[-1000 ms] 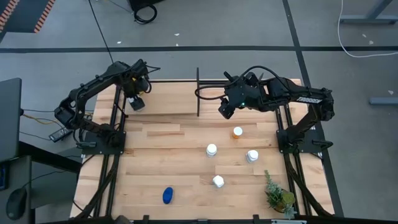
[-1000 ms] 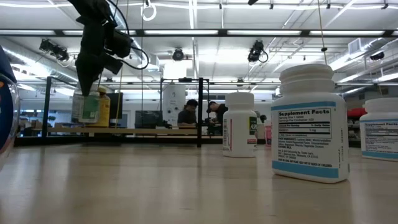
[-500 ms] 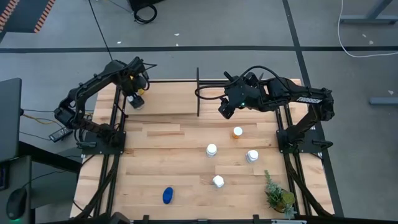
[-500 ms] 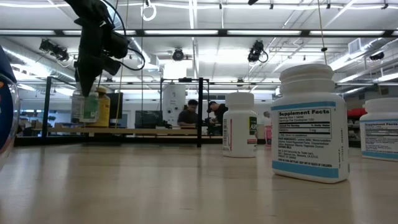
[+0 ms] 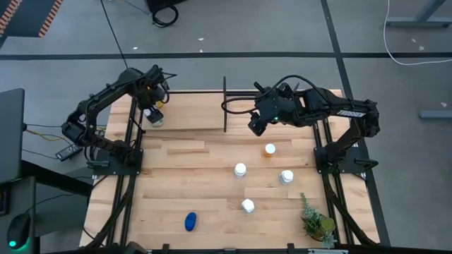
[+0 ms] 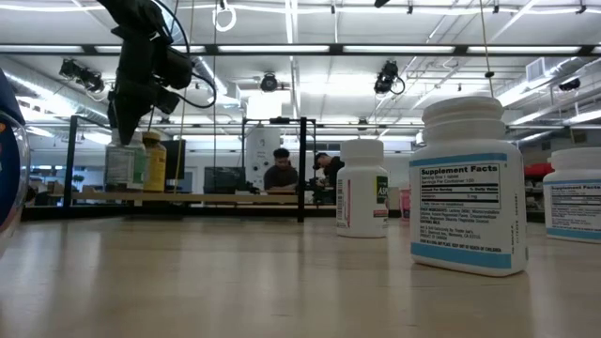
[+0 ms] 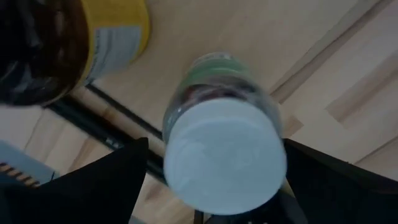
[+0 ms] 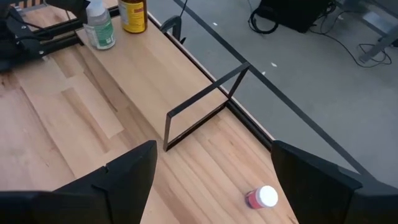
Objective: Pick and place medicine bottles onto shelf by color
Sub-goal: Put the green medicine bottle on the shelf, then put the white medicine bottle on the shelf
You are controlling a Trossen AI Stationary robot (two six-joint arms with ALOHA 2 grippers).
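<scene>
A clear bottle with a white cap and green label (image 7: 224, 158) stands upright on the shelf (image 5: 198, 99) at its far left end, beside the amber yellow-capped bottle (image 7: 93, 37). My left gripper (image 5: 152, 113) points straight down over it, open, one finger on each side of the cap (image 6: 122, 143); no touch shows. My right gripper (image 5: 256, 125) hangs open to the right of the shelf, holding nothing. On the table stand a white-capped orange bottle (image 5: 270, 149) and three white ones (image 5: 241, 169), (image 5: 286, 176), (image 5: 248, 205). A blue bottle (image 5: 191, 221) lies near the front.
A black upright divider (image 5: 224, 106) stands at the shelf's right end. A white-capped red bottle (image 8: 261, 198) stands on the table below my right gripper. A small green plant (image 5: 316, 222) stands at the near right corner. People sit in the room beyond the table (image 6: 282, 169).
My left gripper has shifted slightly toward the table's left edge along the shelf. The white-capped bottle still stands beside the amber bottle in the low view, its cap showing below the fingers.
</scene>
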